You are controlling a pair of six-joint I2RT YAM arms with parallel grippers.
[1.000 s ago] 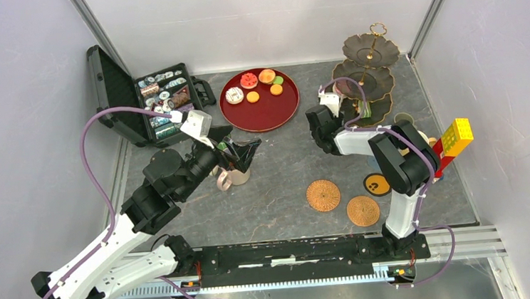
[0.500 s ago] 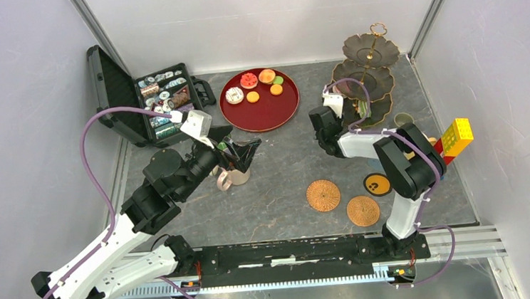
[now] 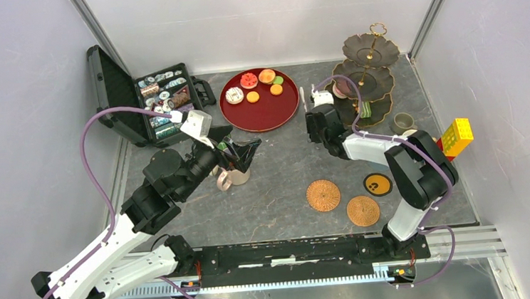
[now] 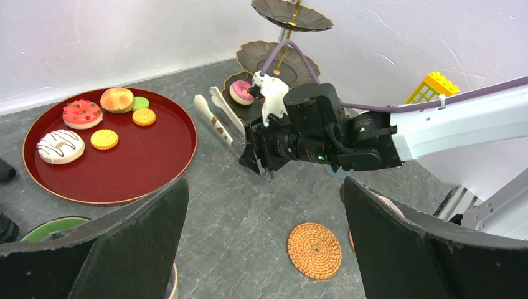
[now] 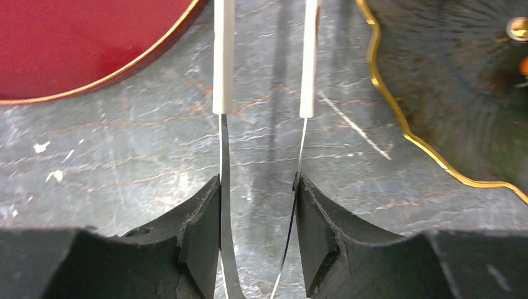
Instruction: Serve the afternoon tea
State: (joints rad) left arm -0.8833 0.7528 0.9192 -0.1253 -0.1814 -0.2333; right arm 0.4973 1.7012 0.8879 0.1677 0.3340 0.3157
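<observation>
Right claw pinches the tongs at centre frame, between red tray and stand; left claw gapes wide above a mug, lower left.

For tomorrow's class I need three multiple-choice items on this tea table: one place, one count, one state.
1. The tongs' tips are: A between red tray and stand; B left of the tray; C behind the stand.
2. Count the woven coasters: A one; B two; C four.
3. The right gripper is: A open; B shut on the tongs; C shut on the tray.
Key: A, wrist view shows tray one side, stand the other; B, the top view shows two; B, tong arms sit between its fingers.
</observation>
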